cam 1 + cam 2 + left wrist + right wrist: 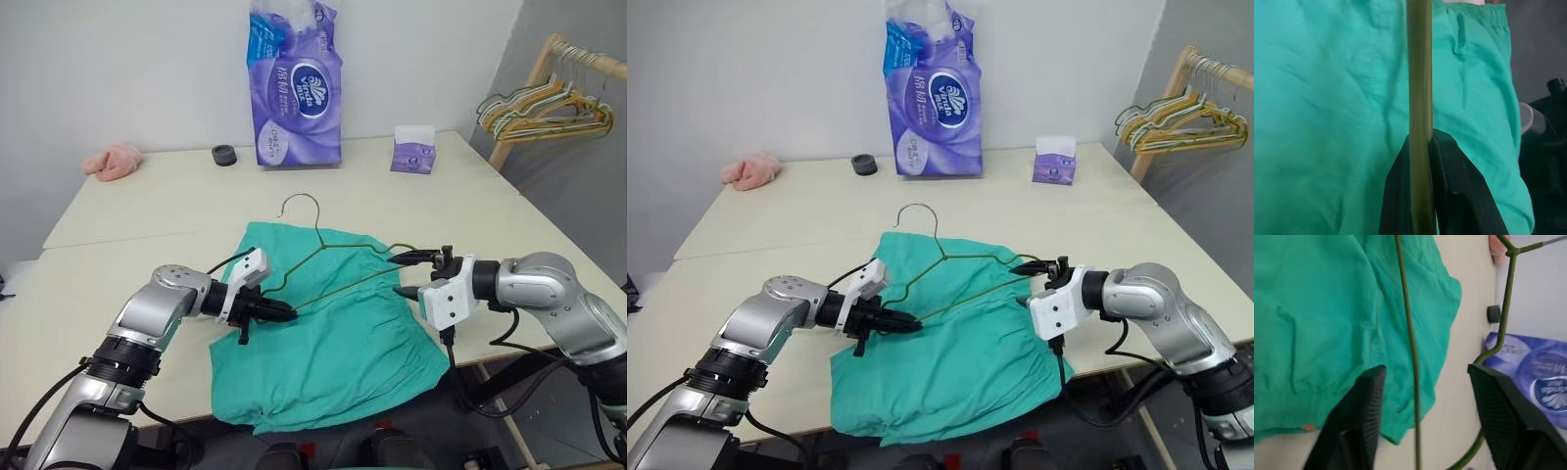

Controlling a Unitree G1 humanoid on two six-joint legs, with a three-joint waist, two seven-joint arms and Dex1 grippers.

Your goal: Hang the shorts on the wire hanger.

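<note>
L gripper (pixel 284 313) is pinching the wire hanger (pixel 333 264) by its left corner, over the shorts (pixel 333 333) lying on the table (pixel 147 206). R gripper (pixel 409 276) is sitting w/ jaws wide, straddling the hanger's right end, not gripping.

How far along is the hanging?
Done: the wire hanger is lifted over the shorts. In hand: the left gripper is shut on its lower bar; the right gripper is open around the other corner. Left: getting the shorts onto the hanger.

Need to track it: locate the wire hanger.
In the head views, the wire hanger lies mid-table over the shorts, between both tools.
</note>
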